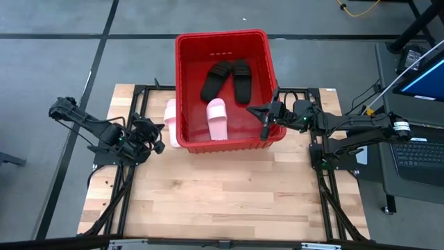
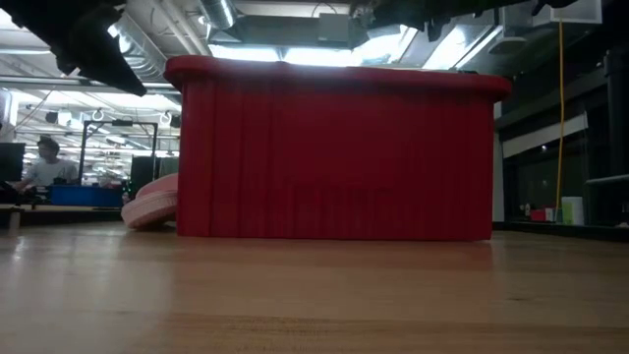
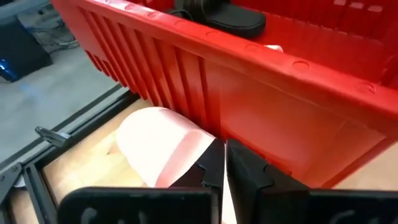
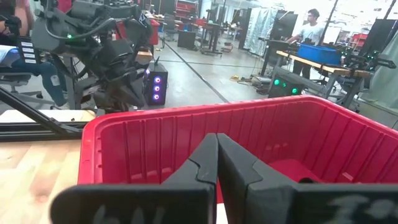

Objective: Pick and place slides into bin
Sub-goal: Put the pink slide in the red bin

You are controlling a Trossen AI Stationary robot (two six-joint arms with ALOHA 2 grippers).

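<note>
**Nearly there: 1 pink slide left beside the bin**

So, 3 slides already lie inside the bin [image 1: 266,76]: the 2 black slides [image 1: 227,79] toward its far end and a pink slide [image 1: 218,118] nearer the front wall. The last pink slide [image 1: 169,123] lies on the table [image 1: 229,194], touching or almost touching the bin's left outer wall.

The left gripper [image 1: 158,136] is still well above and just left of that sandal, its fingers together or very nearly so. In the left wrist view the fingertips [image 3: 239,168] meet over the pale strap, but they are still too high to pinch any of it. The right gripper [image 1: 264,119] hovers at the bin's right rim with its fingers pressed together on nothing.

To do this step well, I judge the left fingers should part enough to take the strap or the sole edge, close firmly, then lift straight up until the sandal clears the rim before crossing over it. The wall is tall beside a flat sandal, so a shallow lift risks catching the lip. Releasing over the bare floor near the left wall avoids piling onto the others.

Much is hidden. The low view shows only a sliver of the outside sandal past the bin's corner, and nothing of the contents. The high view has the bin's rim covering part of the sandal, and the left wrist view cuts off its heel end.
</note>
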